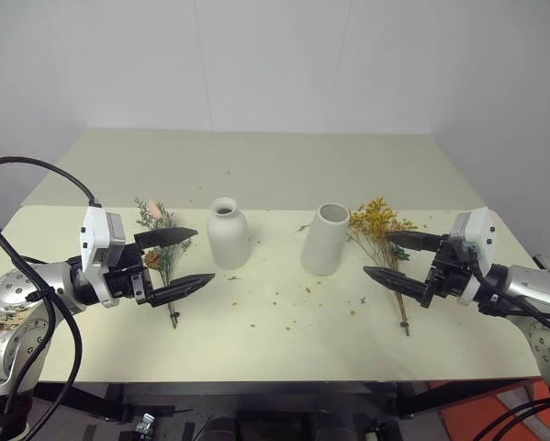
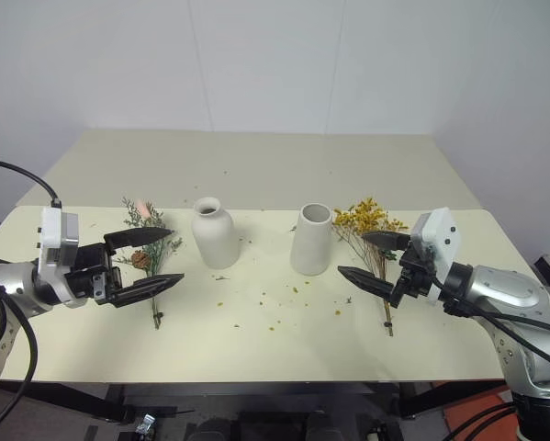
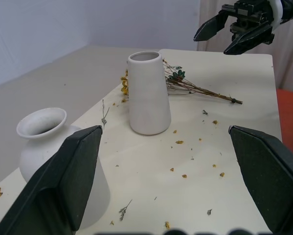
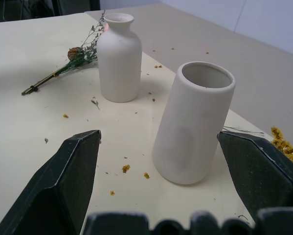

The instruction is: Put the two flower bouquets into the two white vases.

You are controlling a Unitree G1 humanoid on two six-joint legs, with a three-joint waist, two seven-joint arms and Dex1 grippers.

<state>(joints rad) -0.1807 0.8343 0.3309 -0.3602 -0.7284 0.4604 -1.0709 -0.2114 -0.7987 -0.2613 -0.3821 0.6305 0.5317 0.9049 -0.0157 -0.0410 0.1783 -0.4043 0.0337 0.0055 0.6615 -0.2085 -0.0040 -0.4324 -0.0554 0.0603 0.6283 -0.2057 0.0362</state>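
Observation:
Two white vases stand upright mid-table: a rounded bottle vase (image 1: 227, 232) on the left and a straight cylinder vase (image 1: 325, 239) on the right. The mixed grey-green bouquet (image 1: 153, 214) lies flat left of the bottle vase. My left gripper (image 1: 204, 254) hovers open over its stems, pointing toward the vases, and holds nothing. The golden-yellow bouquet (image 1: 377, 219) lies flat right of the cylinder vase. Above its stems my right gripper (image 1: 376, 254) hangs open and empty, pointing left. The left wrist view shows the cylinder vase (image 3: 147, 93) with the yellow bouquet (image 3: 185, 84) behind it.
Small dried petals and crumbs (image 1: 293, 299) are scattered on the cream table (image 1: 256, 349) in front of the vases. A second table surface (image 1: 256, 165) stretches behind, up to a white wall. An orange object (image 1: 495, 413) lies on the floor at the lower right.

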